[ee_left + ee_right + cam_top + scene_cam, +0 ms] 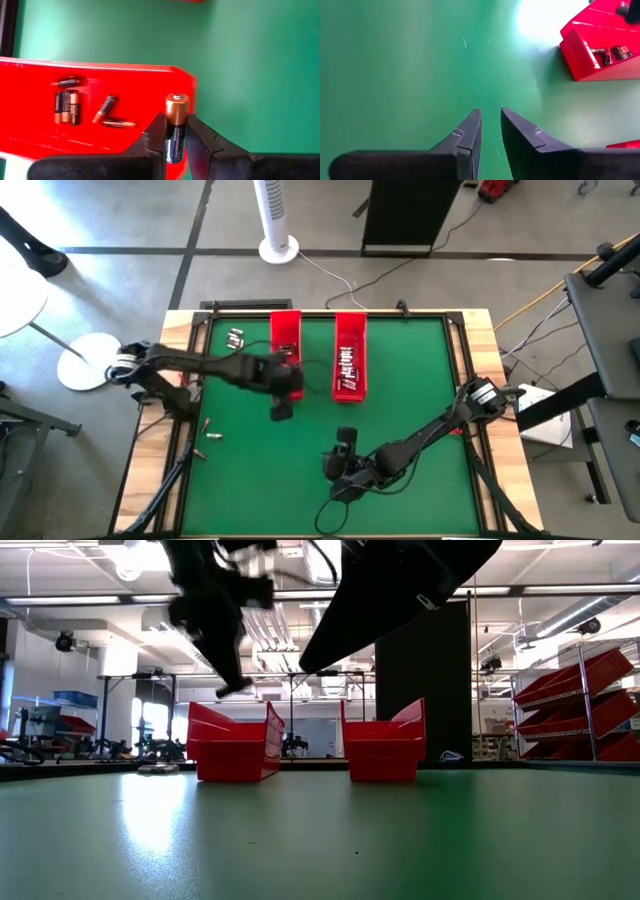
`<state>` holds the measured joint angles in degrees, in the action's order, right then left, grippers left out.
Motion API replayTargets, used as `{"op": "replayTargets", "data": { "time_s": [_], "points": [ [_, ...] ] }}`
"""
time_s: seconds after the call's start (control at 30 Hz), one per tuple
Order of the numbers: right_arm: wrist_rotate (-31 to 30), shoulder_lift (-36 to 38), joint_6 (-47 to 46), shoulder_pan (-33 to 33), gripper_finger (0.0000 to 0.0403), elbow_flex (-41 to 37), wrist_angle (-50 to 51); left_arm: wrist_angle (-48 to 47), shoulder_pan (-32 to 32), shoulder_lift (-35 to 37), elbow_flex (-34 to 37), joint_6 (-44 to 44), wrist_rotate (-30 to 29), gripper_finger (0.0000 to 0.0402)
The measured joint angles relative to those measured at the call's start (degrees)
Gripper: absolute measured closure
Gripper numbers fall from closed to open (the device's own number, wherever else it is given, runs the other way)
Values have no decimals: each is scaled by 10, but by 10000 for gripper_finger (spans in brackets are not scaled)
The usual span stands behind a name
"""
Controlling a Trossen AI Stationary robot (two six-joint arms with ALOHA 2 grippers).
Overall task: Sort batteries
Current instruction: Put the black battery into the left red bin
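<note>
The green table (400, 420) is carrying two red trays — the left tray (286, 332) and the right tray (349, 352), the latter already well filled. The left gripper (175, 131) is hovering over the left tray's near end, pinching one battery (176, 127) upright by its middle. A few batteries (67, 106) are lying in that tray; others (235, 337) are waiting on the mat. The right gripper (491, 131) is idling low over bare mat, nearly closed, empty. The battery looks stiff, smooth, likely to roll — gripping mid-body seems safest.

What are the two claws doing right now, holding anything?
Left gripper: shut on a battery, above the left red tray.
Right gripper: nearly shut, holding nothing, over the green table.
</note>
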<state>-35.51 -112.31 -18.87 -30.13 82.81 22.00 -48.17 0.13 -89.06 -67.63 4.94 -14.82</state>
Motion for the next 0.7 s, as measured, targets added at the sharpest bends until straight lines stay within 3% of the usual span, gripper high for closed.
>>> {"op": "replayTargets", "data": {
  "time_s": [0.3,0.7],
  "points": [
    [2,0,0,-18,341,0,0,9,107,-95,-12,-92,8,375],
    [15,0,-7,-35,315,0,-1,27,149,-175,-21,-139,8,375]
  ]
}}
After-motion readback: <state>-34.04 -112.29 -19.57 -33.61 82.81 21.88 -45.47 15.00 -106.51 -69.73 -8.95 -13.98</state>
